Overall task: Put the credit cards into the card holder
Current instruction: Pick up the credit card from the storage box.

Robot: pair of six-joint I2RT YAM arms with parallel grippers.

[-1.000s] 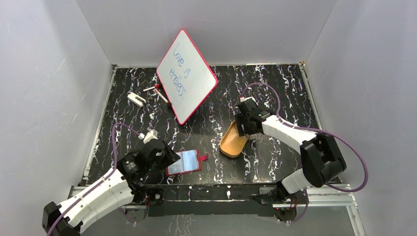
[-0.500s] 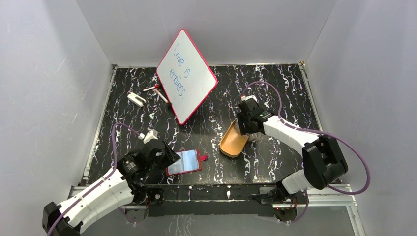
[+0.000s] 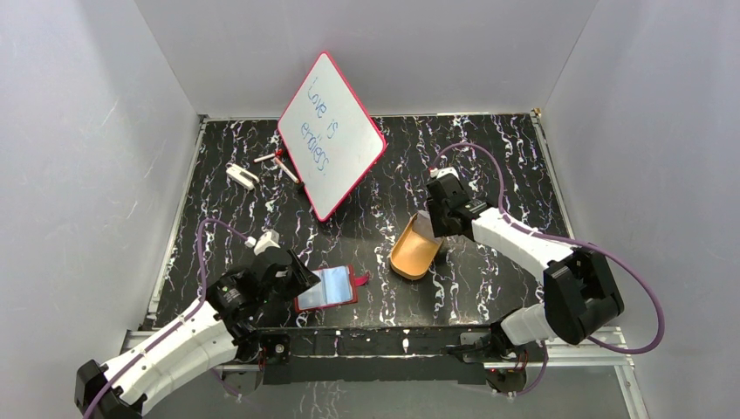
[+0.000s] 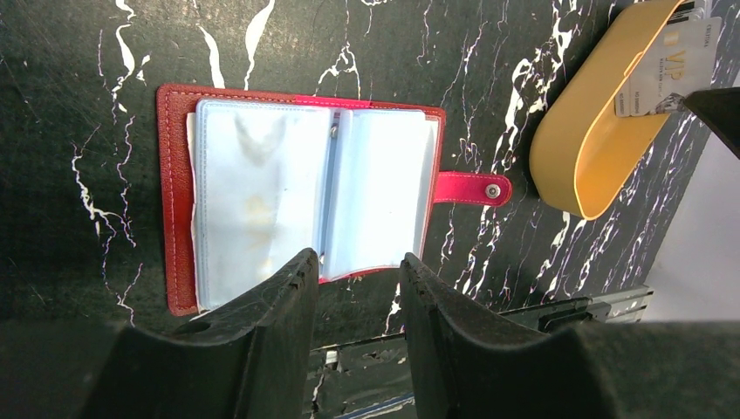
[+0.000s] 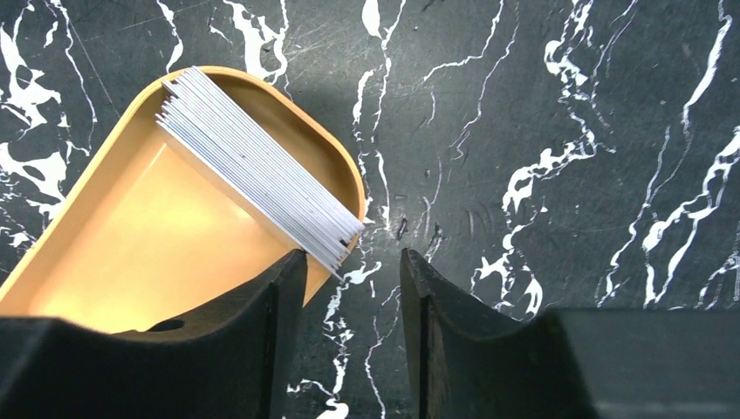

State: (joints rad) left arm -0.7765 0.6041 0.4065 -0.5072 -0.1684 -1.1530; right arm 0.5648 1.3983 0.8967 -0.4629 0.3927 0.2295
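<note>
Top external: the card holder (image 3: 327,288) lies open on the surface (image 3: 489,166), just beside the left end effector (image 3: 298,284). The right end effector (image 3: 434,231) is at the far end of the tray (image 3: 412,257).

Left wrist: its fingers stand apart and empty at the holder's edge.

Right wrist: the credit cards (image 5: 262,166) stand stacked in the tray. The fingers are apart at the stack's corner and clamp nothing.

In the left wrist view the left fingers (image 4: 262,349) cover the wallet's (image 4: 262,192) lower edge. The tray (image 4: 585,148) runs off the upper right corner, along with one of the cards (image 4: 668,65), its finer print too small to read. In the right wrist view the tray's lower left is cut by the frame and hidden behind the right fingers (image 5: 218,367). The cards show edges only, too tight to count. From above, the left arm (image 3: 262,284) hides the wallet's left end, and the bits (image 3: 243,175) at upper left are too small to name.
</note>
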